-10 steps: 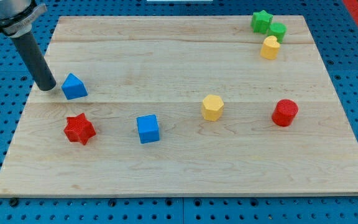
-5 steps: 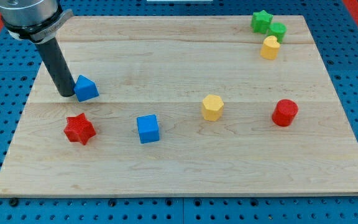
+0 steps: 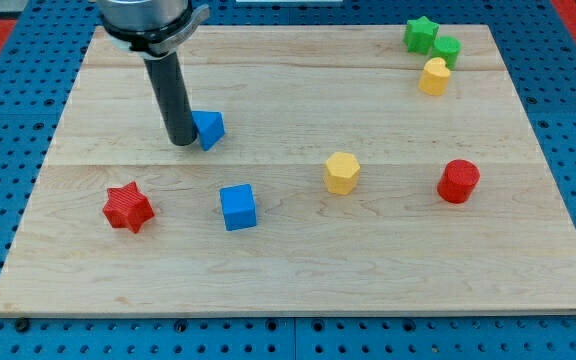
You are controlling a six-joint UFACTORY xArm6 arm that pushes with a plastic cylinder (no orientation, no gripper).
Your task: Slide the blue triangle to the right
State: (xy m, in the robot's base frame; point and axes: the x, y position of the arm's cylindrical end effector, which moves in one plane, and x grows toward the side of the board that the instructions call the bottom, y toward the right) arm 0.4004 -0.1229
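The blue triangle lies on the wooden board, left of centre in the upper half. My tip rests on the board right against the triangle's left side; the rod hides part of that side. The dark rod rises from the tip toward the view's top.
A blue cube sits below the triangle, a red star at lower left. A yellow hexagon block and a red cylinder lie to the right. A green star, a green block and a yellow block cluster at top right.
My tip has moved to the view's right and the blue triangle has slid right with it, from near the board's left edge to above the blue cube.
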